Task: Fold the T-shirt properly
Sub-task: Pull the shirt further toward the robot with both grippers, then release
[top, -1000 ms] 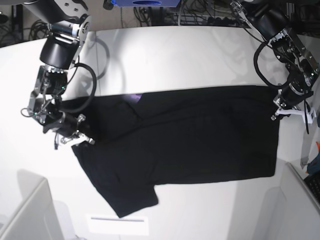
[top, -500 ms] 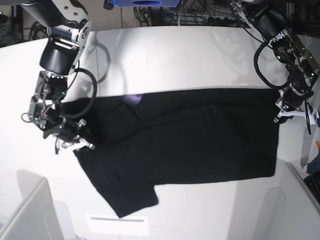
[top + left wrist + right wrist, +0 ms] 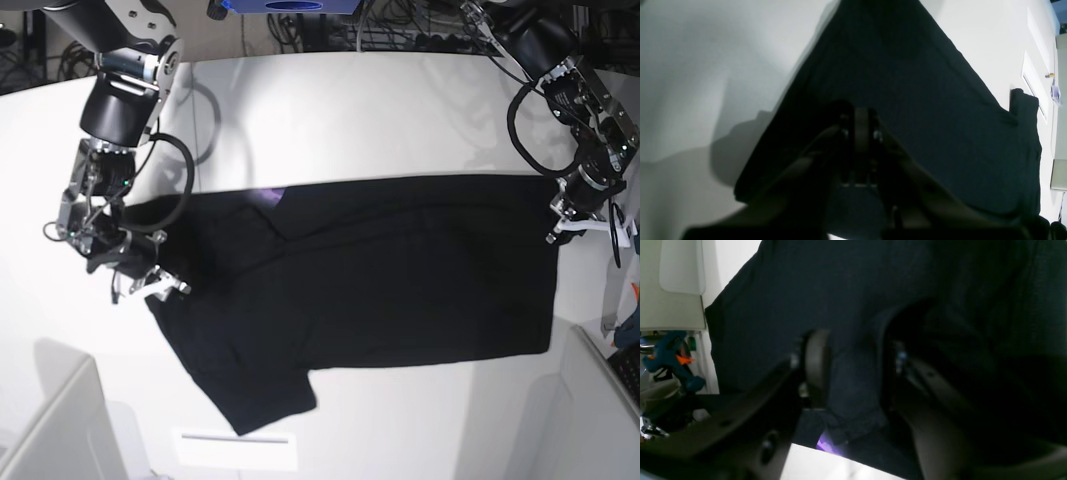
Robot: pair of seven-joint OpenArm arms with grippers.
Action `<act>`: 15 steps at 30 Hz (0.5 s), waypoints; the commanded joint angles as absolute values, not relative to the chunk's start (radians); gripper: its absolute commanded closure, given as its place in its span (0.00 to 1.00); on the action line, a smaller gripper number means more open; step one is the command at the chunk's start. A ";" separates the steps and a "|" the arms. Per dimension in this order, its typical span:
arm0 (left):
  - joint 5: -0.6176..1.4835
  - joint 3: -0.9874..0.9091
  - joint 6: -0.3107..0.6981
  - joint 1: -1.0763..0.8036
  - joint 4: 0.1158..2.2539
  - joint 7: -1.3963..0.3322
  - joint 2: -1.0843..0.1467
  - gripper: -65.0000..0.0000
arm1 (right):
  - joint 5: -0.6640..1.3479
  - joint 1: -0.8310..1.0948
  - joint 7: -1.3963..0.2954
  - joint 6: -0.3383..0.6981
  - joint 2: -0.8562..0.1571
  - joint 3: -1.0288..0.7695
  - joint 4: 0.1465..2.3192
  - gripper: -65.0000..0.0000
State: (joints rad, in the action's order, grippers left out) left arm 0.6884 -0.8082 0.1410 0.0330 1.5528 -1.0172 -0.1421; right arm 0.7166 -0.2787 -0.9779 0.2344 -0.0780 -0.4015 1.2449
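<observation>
My right claw (image 3: pixel 853 366) gapes, released, around the T-shirt (image 3: pixel 400 280). Whether my left claw (image 3: pixel 862 123) grips, I cannot tell. I should lift both straight up, without dragging cloth.

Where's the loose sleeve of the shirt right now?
In the base view the sleeve juts toward the near table edge, lower left of the T-shirt, just above a white label strip.

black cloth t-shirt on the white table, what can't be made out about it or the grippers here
- Print side of the black cloth T-shirt: hidden underneath; only a purple sliver peeks out in the right wrist view.
- Left gripper: in the left wrist view its pads look together, but dark against dark cloth, so whether it pinches the hem is unclear.
- Right gripper: jaws apart, cloth between; contact is lost in shadow.
- Base view: both grippers too small.
</observation>
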 commanded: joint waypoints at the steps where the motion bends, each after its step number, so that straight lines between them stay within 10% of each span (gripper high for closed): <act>1: 0.705 -0.811 0.145 0.045 1.577 -1.003 -0.160 0.83 | 0.743 -0.282 -0.960 0.239 -0.087 -0.407 1.299 0.62; 7: 0.711 -0.834 0.150 0.036 1.639 -1.001 -0.153 0.33 | 0.742 -0.137 -0.908 0.196 -0.058 -0.409 1.627 0.61; 15: 0.713 -0.935 0.176 -0.133 1.715 -0.998 -0.079 0.26 | 0.746 0.165 -0.819 0.130 -0.027 -0.409 1.959 0.60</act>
